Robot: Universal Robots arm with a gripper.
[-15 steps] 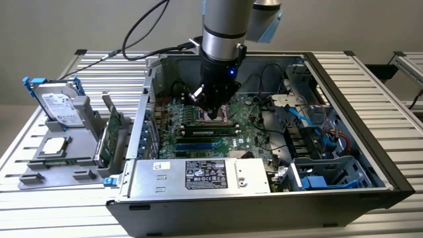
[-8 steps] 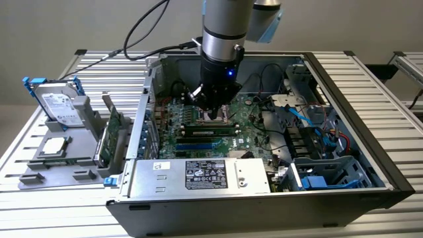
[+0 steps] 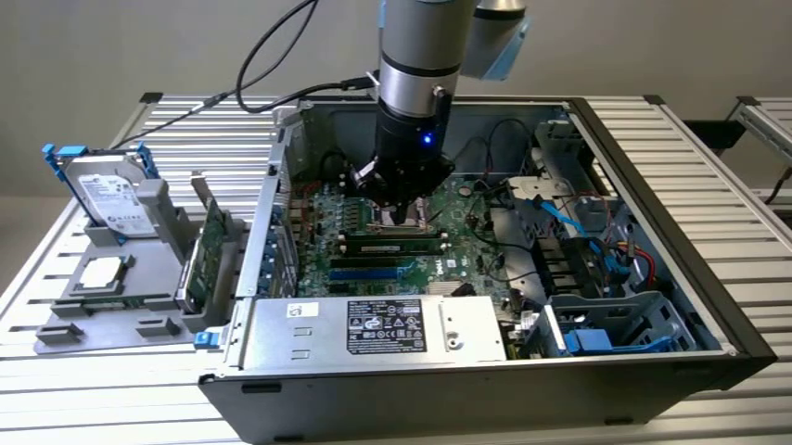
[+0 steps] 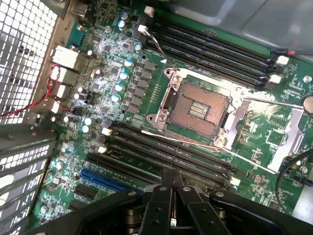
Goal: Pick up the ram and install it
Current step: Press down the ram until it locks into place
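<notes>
The ram [image 3: 393, 247] (green, dark chips) stands slotted in the motherboard [image 3: 465, 248] beside the fully closed, empty gripper [image 3: 402, 215].

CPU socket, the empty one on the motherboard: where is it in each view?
Exterior view: the CPU socket sits just under the pincer, mid-board.
Wrist view: it lies between two banks of black slots.
Shared landmark: the blue slot.

One open grey metal computer case [image 3: 693, 278], one green motherboard [image 4: 105, 98], one silver hard drive [image 3: 109, 197], one black closed gripper [image 4: 172, 183].
</notes>
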